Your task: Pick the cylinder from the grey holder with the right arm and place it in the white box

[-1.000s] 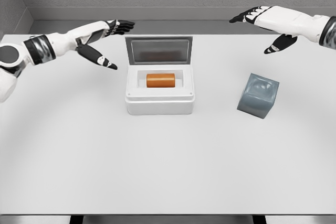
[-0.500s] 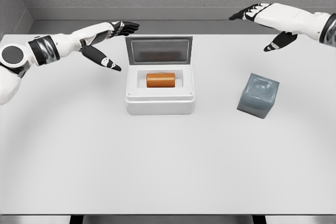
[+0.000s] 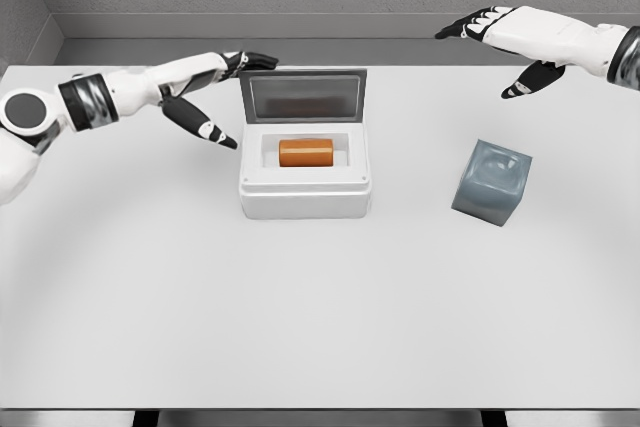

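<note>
Spreading across nearly the whole view, the white table (image 3: 300,327) carries everything we see. On it, toward the far middle, sits the white box (image 3: 305,197), its lid (image 3: 304,95) standing upright at the back edge. Inside the box's recess lies the cylinder (image 3: 305,153), on its side with its long axis running left to right; it is orange-brown, smooth and short, with slightly darker ends. To the right of the box and well apart from it rests the grey holder (image 3: 491,181), a blocky, tilted cube; we see nothing in it. Our left hand (image 3: 205,97) hovers just beside the lid's left corner, fingers spread apart and holding nothing. Our right hand (image 3: 505,42) hangs above the far right of the table, beyond the holder, fingers likewise splayed and holding nothing
</note>
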You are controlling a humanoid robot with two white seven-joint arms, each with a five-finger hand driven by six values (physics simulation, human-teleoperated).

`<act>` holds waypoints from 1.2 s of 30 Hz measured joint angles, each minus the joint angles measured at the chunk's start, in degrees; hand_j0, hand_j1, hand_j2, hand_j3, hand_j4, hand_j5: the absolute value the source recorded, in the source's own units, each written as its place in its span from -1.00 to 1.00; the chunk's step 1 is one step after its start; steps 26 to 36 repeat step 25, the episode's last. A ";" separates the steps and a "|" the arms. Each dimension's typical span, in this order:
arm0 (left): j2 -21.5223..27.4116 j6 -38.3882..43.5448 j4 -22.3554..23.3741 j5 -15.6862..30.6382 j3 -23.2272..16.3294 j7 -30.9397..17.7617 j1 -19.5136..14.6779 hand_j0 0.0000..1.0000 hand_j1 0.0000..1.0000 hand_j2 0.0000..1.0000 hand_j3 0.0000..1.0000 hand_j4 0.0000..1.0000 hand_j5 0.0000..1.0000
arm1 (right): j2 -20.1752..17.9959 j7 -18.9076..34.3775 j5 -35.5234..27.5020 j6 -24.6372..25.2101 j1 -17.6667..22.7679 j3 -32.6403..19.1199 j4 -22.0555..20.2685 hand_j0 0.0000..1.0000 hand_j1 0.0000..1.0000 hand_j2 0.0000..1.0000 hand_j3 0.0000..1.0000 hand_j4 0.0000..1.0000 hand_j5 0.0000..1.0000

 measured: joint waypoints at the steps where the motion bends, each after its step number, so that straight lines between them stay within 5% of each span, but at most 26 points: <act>1: 0.50 0.02 -1.00 -0.01 -0.02 0.01 0.09 1.00 1.00 1.00 1.00 1.00 1.00 | -0.02 0.00 0.00 0.00 0.00 -0.02 -0.03 1.00 1.00 1.00 1.00 1.00 1.00; 18: 5.45 -3.94 -6.34 0.08 -0.08 0.00 1.05 1.00 1.00 1.00 1.00 1.00 1.00 | -0.30 0.00 0.00 0.00 -0.44 -0.04 -0.09 1.00 1.00 1.00 1.00 1.00 1.00; 25: 12.62 -7.57 -13.72 0.08 0.07 -0.01 3.69 1.00 1.00 1.00 1.00 1.00 1.00 | -0.26 0.00 0.00 0.00 -0.44 0.02 -0.17 1.00 1.00 1.00 1.00 1.00 1.00; 36: 12.62 -7.57 -13.72 0.08 0.07 -0.01 3.69 1.00 1.00 1.00 1.00 1.00 1.00 | -0.26 0.00 0.00 0.00 -0.44 0.02 -0.17 1.00 1.00 1.00 1.00 1.00 1.00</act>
